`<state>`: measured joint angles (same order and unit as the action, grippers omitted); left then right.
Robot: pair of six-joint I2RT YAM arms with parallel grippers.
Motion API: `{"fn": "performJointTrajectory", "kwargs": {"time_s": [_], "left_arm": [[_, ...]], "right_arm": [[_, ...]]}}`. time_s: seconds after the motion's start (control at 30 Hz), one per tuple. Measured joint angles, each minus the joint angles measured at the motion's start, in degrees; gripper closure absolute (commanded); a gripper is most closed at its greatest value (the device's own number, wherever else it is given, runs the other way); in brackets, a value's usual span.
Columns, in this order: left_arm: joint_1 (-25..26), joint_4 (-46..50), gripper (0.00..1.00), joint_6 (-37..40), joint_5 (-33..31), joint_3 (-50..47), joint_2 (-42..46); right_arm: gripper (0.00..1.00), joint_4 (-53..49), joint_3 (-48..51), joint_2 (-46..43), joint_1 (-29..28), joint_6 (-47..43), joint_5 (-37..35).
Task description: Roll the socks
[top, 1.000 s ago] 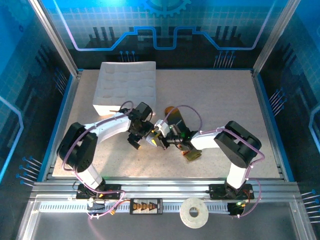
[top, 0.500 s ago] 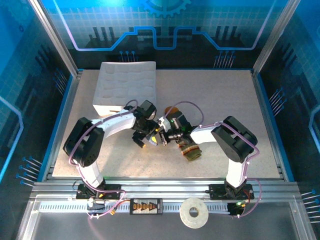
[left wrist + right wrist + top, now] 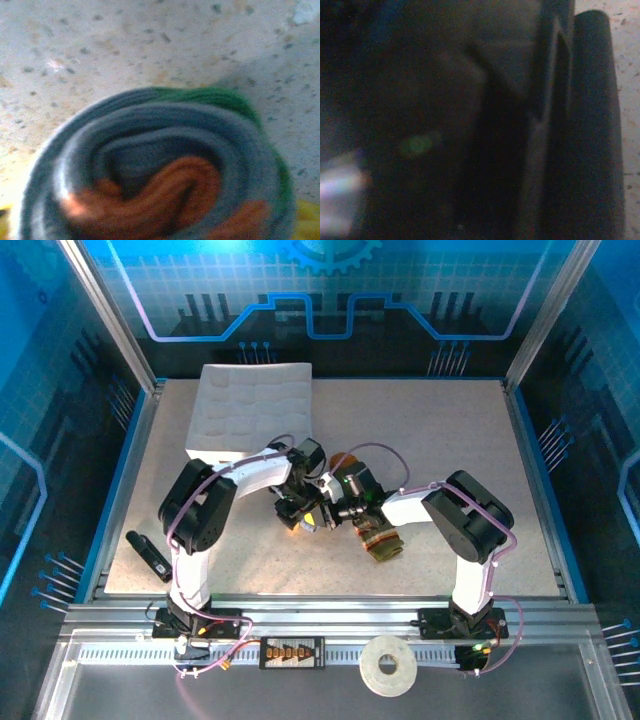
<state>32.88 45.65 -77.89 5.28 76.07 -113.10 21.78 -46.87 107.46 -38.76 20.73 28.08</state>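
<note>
The grey-blue sock [image 3: 165,145] is wound into a tight roll on the speckled table, with its orange cuff at the core and the green toe on the outer edge. It sits between the yellow fingertips [image 3: 306,220] of my left gripper [image 3: 303,520], which are closing in on both its sides. My right gripper [image 3: 331,510] is shut and meets the left one nose to nose at the table's middle; what it touches is hidden. The olive-green sock [image 3: 383,545] with striped bands lies flat under the right arm, its orange toe [image 3: 342,459] poking out behind.
A white gridded tray [image 3: 250,415] stands at the back left. A black stick-like object [image 3: 150,553] lies near the left front edge. A tape roll [image 3: 388,667] rests on the front rail. Both forearms crowd the centre.
My left arm has folded in and its gripper has moved right, its jaws narrowing onto the roll. The black object at the left has come into sight. The right gripper stays shut.
</note>
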Motion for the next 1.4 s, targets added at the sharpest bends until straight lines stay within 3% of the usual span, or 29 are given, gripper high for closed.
{"fn": "performJointTrajectory", "kwargs": {"time_s": [0.13, 0.17, 0.27, 0.37, 0.47, 0.63, 0.9, 1.1, 1.4], "left_arm": [[0.1, 0.2, 0.88, 0.5, -0.9, -0.6, 0.6], [0.2, 0.0, 0.92, 0.6, -1.0, -1.0, 1.2], [0.3, -0.9, 0.99, 1.1, -0.4, -2.6, 2.8], [0.9, -0.7, 1.0, 0.8, 1.0, -4.4, 5.0], [0.2, 1.3, 1.0, 0.7, 1.7, -5.0, 8.9], [-4.2, 2.2, 1.0, 2.1, 3.9, -4.5, 18.5], [-12.5, 0.0, 1.0, 11.5, 5.2, 0.7, 24.0], [-15.0, -6.9, 1.0, 22.8, -0.9, 5.4, 23.2], [-13.7, -19.7, 1.0, 35.1, -12.6, 10.9, 11.6]], "right_arm": [[1.0, 0.2, 1.1, -1.4, -0.2, -0.9, -1.1], [0.97, 0.2, 1.5, -2.0, -0.4, -1.4, -1.6], [0.7, -0.4, 2.9, -4.7, -2.1, -3.0, -5.1], [0.53, -4.6, 4.6, -9.8, -4.0, -4.5, -9.1], [0.44, -9.6, 6.1, -18.1, -4.1, -5.1, -14.3], [0.44, -12.2, 5.5, -30.2, -2.3, -5.4, -20.1], [0.46, -18.0, 4.1, -35.6, -1.8, -7.5, -27.6], [0.48, -18.6, 4.1, -41.7, -1.7, -10.9, -35.1], [0.44, -19.0, 4.1, -47.1, -1.7, -16.5, -41.6]]}}
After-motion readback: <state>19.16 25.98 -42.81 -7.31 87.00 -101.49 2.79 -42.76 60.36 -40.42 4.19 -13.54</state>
